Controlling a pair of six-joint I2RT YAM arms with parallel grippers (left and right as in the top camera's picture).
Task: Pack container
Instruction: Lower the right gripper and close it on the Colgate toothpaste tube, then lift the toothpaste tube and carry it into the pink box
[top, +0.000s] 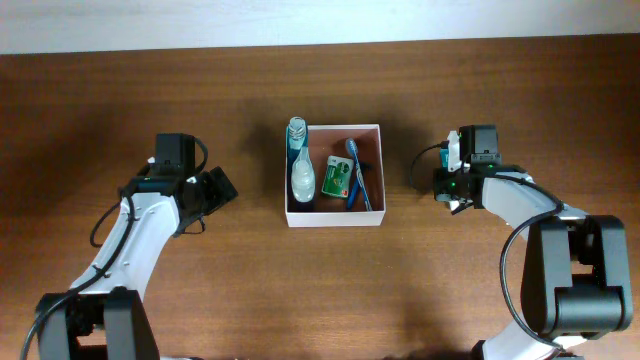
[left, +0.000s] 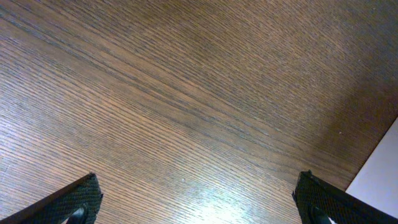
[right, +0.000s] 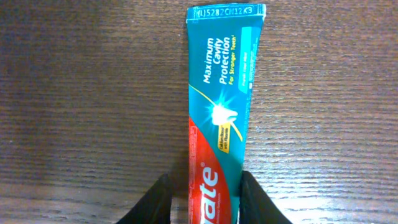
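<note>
The container is a square white-walled box at the table's middle. It holds a clear bottle, a green packet and a blue toothbrush. My right gripper is to the right of the container, apart from it. In the right wrist view its fingers are closing around a teal and red toothpaste tube, whose crimped end points away over the wood. My left gripper is open and empty to the left of the container; its fingers span bare wood.
The brown wooden table runs to a pale strip along the far edge. A white surface shows at the lower right corner of the left wrist view.
</note>
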